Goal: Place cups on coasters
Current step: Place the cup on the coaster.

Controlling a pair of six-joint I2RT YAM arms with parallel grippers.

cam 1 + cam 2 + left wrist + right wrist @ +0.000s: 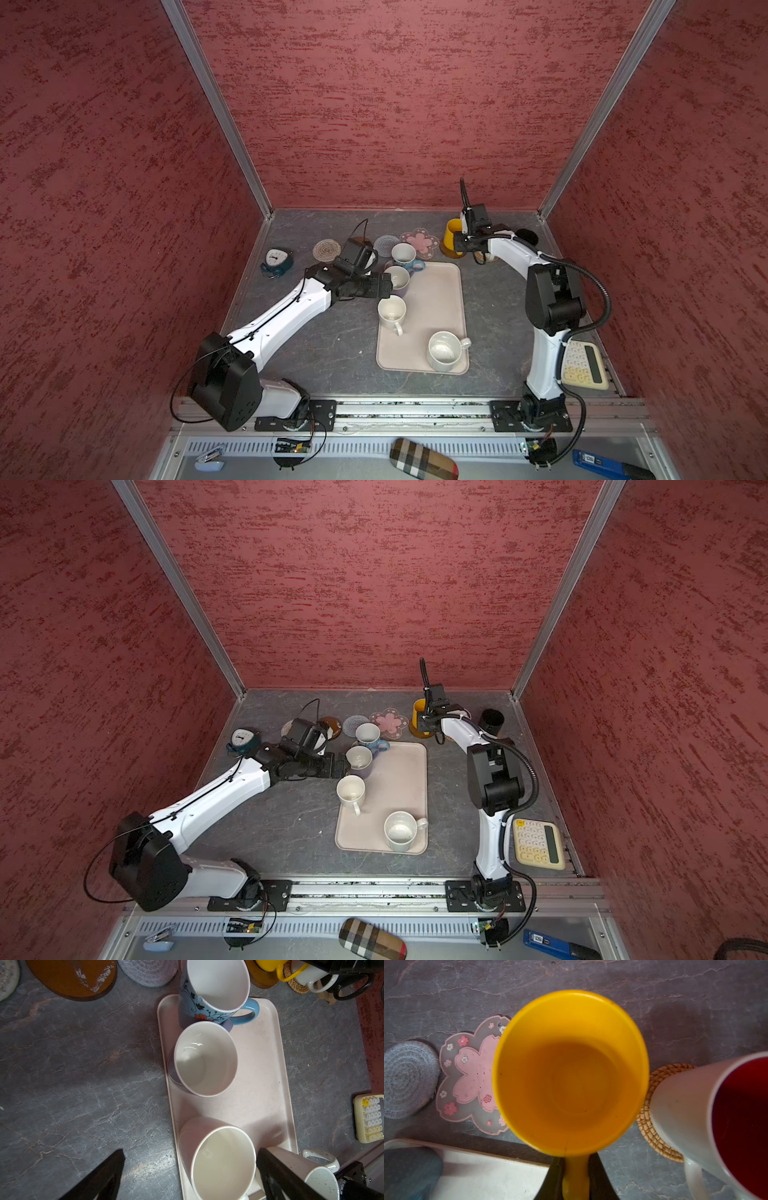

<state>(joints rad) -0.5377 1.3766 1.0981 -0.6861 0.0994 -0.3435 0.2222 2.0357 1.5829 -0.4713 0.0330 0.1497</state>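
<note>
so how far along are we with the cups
Done: the red-lined mug sits on the wicker coaster; the black mug looks placed. In hand: the right gripper holds the yellow mug by its handle at a brown disc. To go: four mugs on the tray, with the left gripper open by them.

Both top views: mounted high at the front, pitched steeply down, far enough to frame the whole table (pixel 332 357), low in frame, and red walls (pixel 395 104). They're near-identical, with a slight sideways offset. Left wrist: close, looking down on tray (pixel 259 1084). Right wrist: very close, straight down into yellow mug (pixel 571 1074). Both wrist views share tray, yellow mug, wicker coaster (pixel 648 1130).
</note>
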